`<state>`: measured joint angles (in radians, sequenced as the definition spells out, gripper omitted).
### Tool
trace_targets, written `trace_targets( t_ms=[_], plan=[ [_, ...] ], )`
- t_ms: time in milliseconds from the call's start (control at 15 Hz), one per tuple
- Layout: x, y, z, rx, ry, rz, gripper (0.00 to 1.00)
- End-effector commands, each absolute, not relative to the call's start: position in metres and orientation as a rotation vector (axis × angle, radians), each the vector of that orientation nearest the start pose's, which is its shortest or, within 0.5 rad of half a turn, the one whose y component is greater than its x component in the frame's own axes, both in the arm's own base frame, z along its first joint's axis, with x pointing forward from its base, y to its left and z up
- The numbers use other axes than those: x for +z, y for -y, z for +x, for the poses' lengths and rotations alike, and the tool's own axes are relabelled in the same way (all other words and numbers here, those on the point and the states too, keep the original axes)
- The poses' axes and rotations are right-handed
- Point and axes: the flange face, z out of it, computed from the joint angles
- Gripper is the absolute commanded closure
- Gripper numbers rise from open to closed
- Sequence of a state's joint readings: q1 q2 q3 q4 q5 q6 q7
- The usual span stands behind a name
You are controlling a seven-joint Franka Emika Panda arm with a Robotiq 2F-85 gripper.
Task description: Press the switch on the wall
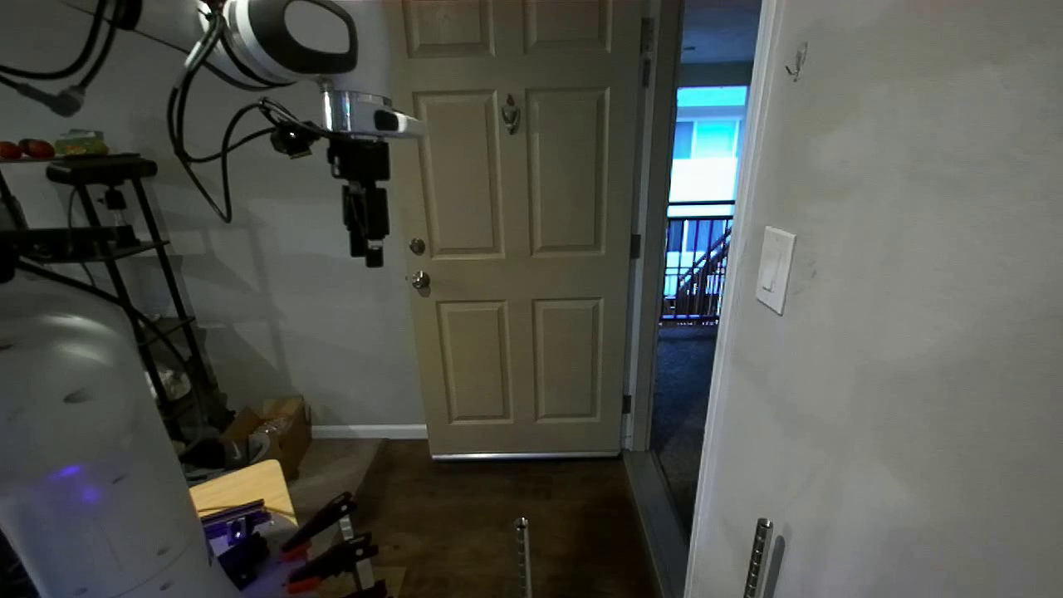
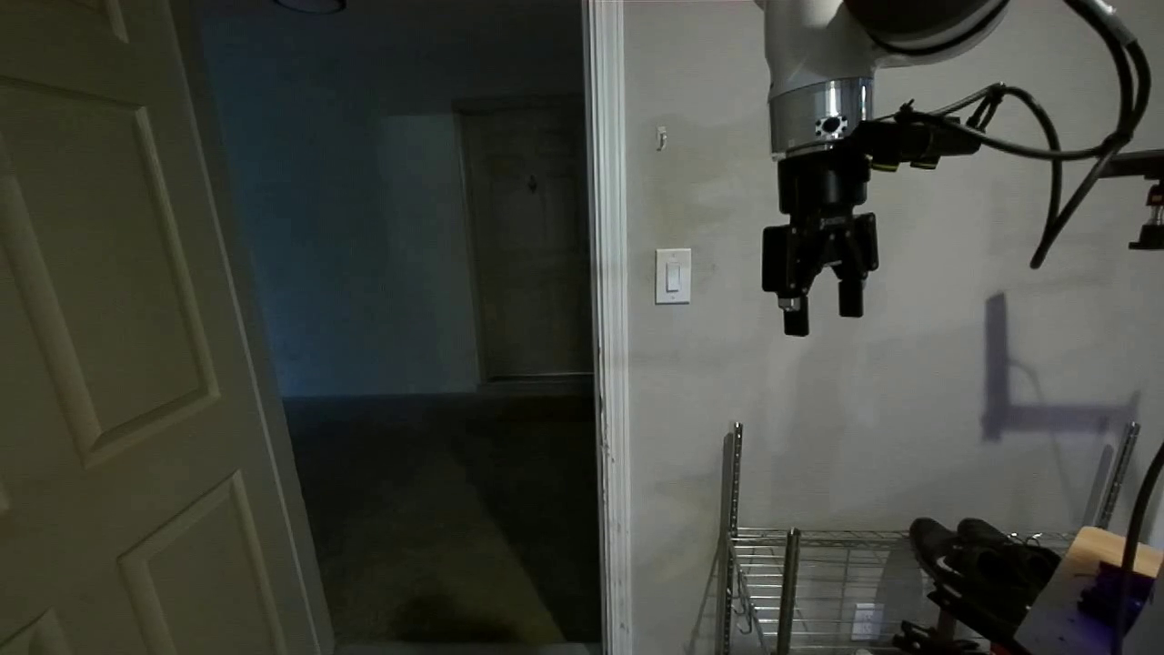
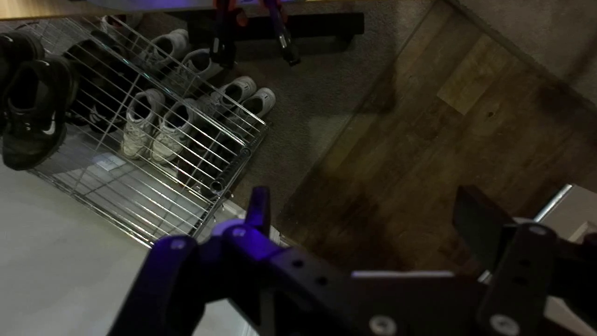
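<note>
The top edge crops the robot arm (image 2: 814, 45) in both exterior views, and the bottom edge of the wrist view cuts into the gripper (image 3: 366, 205), where the wire rack (image 3: 231, 169) partly covers the off-white sneakers (image 3: 135, 140) and the left edge cuts off a black shoe (image 3: 21, 44). The switch (image 2: 673, 277) shows too small to tell which way it is pressed. In an exterior view the red round items (image 1: 38, 149) on the black shelving unit (image 1: 101, 172) are too small to identify.

In an exterior view I face the cream door (image 1: 515, 278); in an exterior view, the wall (image 2: 727, 382) (both share the switch (image 2: 673, 276)). My wrist view looks steeply down, the gripper (image 3: 366, 210) close across the lower frame.
</note>
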<state>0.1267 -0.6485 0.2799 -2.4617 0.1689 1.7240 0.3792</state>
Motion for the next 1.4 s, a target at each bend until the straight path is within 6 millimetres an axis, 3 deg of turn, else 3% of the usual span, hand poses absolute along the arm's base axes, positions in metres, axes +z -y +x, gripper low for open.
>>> trace_targets(
  t_ms=[0, 67, 200, 800, 1067, 1333],
  plan=[
    [0.489, -0.140, 0.334, 0.101, -0.207, -3.186, 0.00],
    [0.488, -0.132, 0.342, 0.072, -0.226, -3.189, 0.25],
    [0.484, -0.117, 0.358, 0.026, -0.245, -3.179, 0.33],
    [0.462, -0.038, 0.462, -0.192, -0.448, -3.137, 0.92],
    [0.453, -0.018, 0.499, -0.351, -0.453, -3.151, 0.99],
    [0.442, -0.002, 0.530, -0.507, -0.413, -3.189, 0.95]
  ],
)
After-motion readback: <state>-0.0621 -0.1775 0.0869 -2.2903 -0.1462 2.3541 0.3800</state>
